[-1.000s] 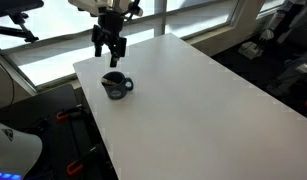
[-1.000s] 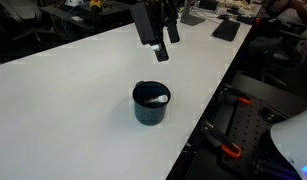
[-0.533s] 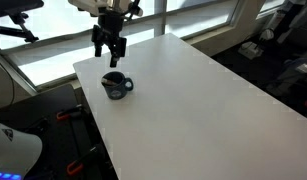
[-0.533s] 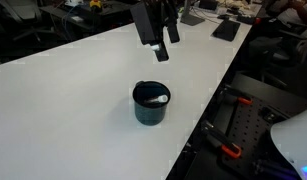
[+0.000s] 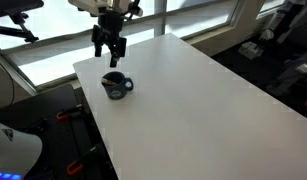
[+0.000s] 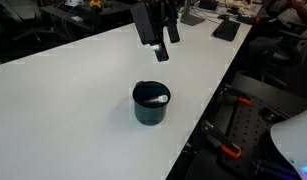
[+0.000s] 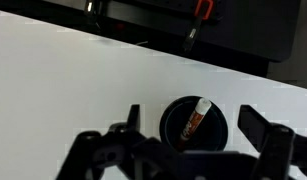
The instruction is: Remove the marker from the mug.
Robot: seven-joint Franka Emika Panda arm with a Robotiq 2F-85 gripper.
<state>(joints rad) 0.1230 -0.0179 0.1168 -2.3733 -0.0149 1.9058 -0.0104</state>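
A small squat dark blue mug stands on the white table, near its edge. It also shows in an exterior view and in the wrist view. Inside it a marker with a white cap and a red-brown body leans against the wall; its white end shows in an exterior view. My gripper hangs above the mug, apart from it, fingers open and empty. It also shows in an exterior view and in the wrist view, with the fingers on either side of the mug.
The table edge runs close to the mug. Beyond it are a black frame with red clamps on the floor, windows behind the table, and cluttered desks.
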